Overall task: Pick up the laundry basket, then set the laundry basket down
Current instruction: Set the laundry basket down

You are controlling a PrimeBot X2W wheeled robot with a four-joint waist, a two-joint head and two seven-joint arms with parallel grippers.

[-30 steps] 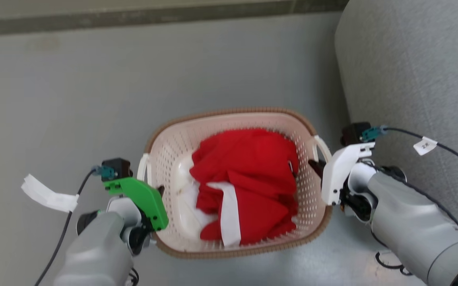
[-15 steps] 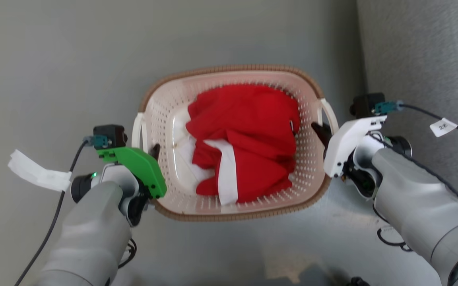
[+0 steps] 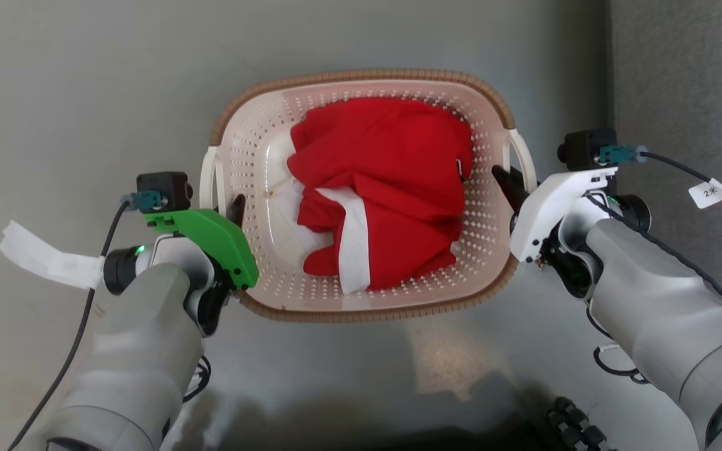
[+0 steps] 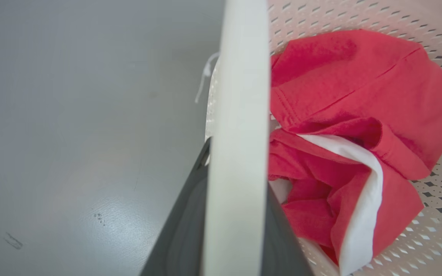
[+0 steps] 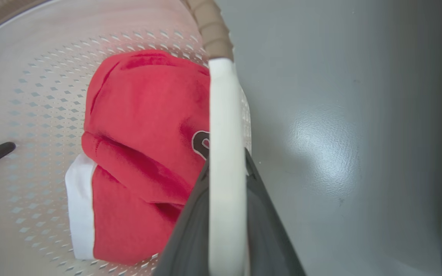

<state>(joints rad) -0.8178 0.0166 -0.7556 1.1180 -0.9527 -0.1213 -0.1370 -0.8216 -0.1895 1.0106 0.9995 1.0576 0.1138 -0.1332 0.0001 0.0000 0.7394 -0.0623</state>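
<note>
The laundry basket (image 3: 361,77), cream and perforated with a brown woven rim, sits in the middle of the head view with red and white clothing (image 3: 380,188) inside. My left gripper (image 3: 226,203) is shut on the white left handle (image 3: 207,181). My right gripper (image 3: 514,178) is shut on the right handle (image 3: 527,160). In the left wrist view the left handle (image 4: 240,96) runs between that gripper's dark fingers (image 4: 182,230). In the right wrist view the right handle (image 5: 223,115) likewise sits between dark fingers (image 5: 267,230). I cannot tell whether the basket's base touches the floor.
A grey upholstered block (image 3: 680,94) stands close to the right of the basket and my right arm. Smooth grey floor (image 3: 85,94) spreads to the left and beyond. Cables with white tags (image 3: 47,260) hang from both wrists. A dark ribbed part (image 3: 574,426) shows at the bottom edge.
The head camera has tilted down, so the wall strip at the top is gone. The basket and both grippers now look larger and sit higher in the picture. Both grips look unchanged.
</note>
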